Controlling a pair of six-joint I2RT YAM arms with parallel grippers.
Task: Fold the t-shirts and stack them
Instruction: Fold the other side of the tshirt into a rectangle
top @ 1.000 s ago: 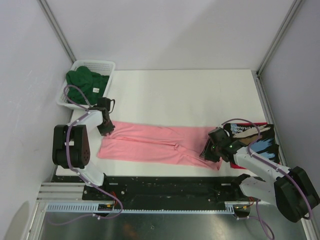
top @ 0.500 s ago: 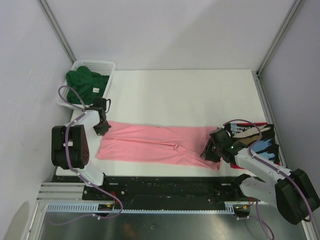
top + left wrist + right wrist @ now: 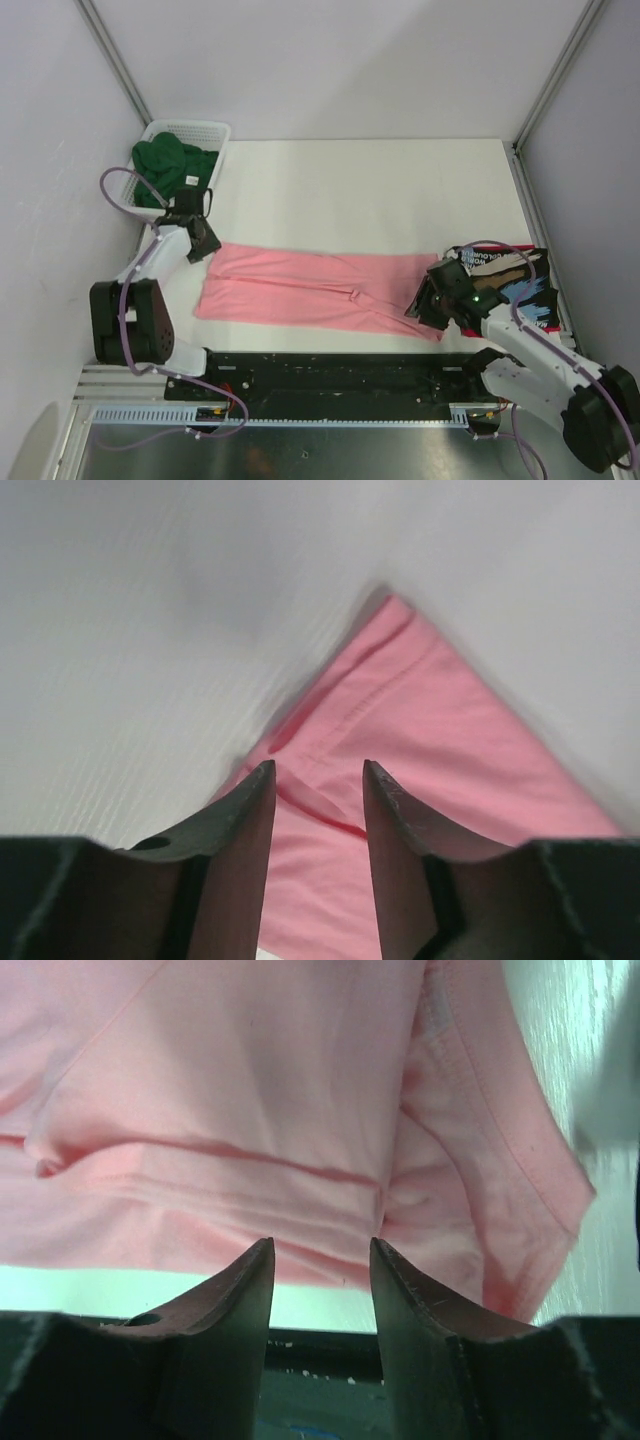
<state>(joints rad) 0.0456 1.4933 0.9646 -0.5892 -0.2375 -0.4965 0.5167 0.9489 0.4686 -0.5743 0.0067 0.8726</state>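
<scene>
Left gripper (image 3: 315, 772), right gripper (image 3: 322, 1245) at pink tee (image 3: 300, 285) ends, jaws parted.

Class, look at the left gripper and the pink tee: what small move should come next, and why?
Probably lower the left gripper and close on the far-left corner of the pink tee. Its jaws stand open over that corner, holding nothing, and the tee lies as a long strip, not yet folded across.
</scene>
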